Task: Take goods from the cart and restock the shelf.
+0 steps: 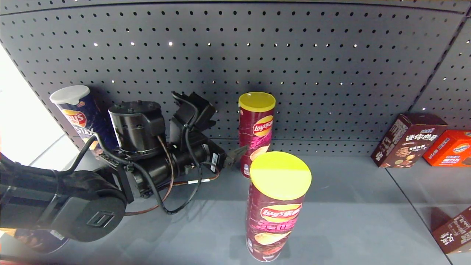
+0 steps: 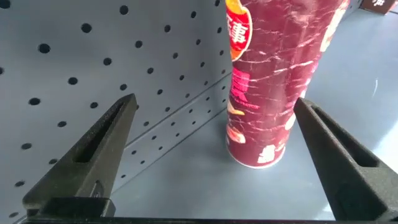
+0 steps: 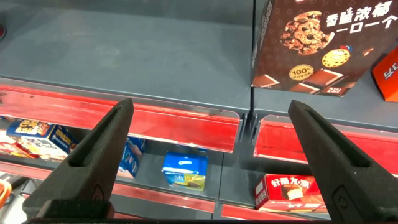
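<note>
Mid-frame, my left gripper (image 1: 236, 154) is spread just beside the rear can (image 1: 256, 129). I'd back straight out, brushing nothing.

Maroon front can (image 1: 274, 221) (yellow lid (image 1: 280, 176)), navy can (image 1: 82, 117), grey pegboard (image 1: 294, 55)

Head view: light from above and front, fairly even. Blown-out white patch (image 1: 18, 129) at far left, no detail in it. Pegboard (image 1: 331, 73) goes darker toward the top, w/ a soft shadow behind rear can (image 1: 256, 125); some holes glow w/ backlight. Front can (image 1: 274, 221) lid is split: far half duller, near half bright. Faint reflection under it on shelf (image 1: 349, 221). Straight lines bow near pic edges. Left wrist: sheen streaks on rear can wrap. Right wrist: gloss on red strips (image 3: 174, 121).
</note>
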Controlling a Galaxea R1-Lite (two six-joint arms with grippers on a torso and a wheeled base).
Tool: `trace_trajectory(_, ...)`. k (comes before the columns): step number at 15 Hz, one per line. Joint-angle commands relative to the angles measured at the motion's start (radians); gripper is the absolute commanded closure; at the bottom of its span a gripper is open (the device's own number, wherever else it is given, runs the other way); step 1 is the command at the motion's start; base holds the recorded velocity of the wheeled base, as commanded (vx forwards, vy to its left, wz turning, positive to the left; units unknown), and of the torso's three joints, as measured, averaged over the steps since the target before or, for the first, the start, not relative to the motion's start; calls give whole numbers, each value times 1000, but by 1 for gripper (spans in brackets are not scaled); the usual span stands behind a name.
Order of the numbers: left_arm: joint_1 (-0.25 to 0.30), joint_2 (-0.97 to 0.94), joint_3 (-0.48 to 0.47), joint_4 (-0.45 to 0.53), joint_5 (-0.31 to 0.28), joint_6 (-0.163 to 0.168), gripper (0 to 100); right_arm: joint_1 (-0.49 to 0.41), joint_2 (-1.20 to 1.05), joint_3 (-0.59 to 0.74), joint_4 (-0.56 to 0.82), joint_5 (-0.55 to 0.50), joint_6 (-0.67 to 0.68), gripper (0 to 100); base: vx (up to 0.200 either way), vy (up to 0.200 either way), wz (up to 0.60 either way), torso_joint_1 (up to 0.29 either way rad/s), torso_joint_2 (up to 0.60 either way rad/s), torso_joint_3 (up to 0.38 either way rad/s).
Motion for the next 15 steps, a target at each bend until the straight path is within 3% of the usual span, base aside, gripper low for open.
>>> trace_trajectory(1, -1, 30, -23, 2, 13, 0, 0, -1, 2, 0, 0, 0, 0, 0, 0, 0, 0, 0, 0, 0)
trace_trajectory(11, 21, 30, -6, -1, 29, -5, 0, 1, 2, 0, 0, 0, 0, 0, 0, 0, 0, 0, 0, 0)
trace_trajectory(15, 21, -45, 107, -24, 27, 0, 0, -1, 2, 0, 0, 0, 0, 0, 0, 0, 0, 0, 0, 0)
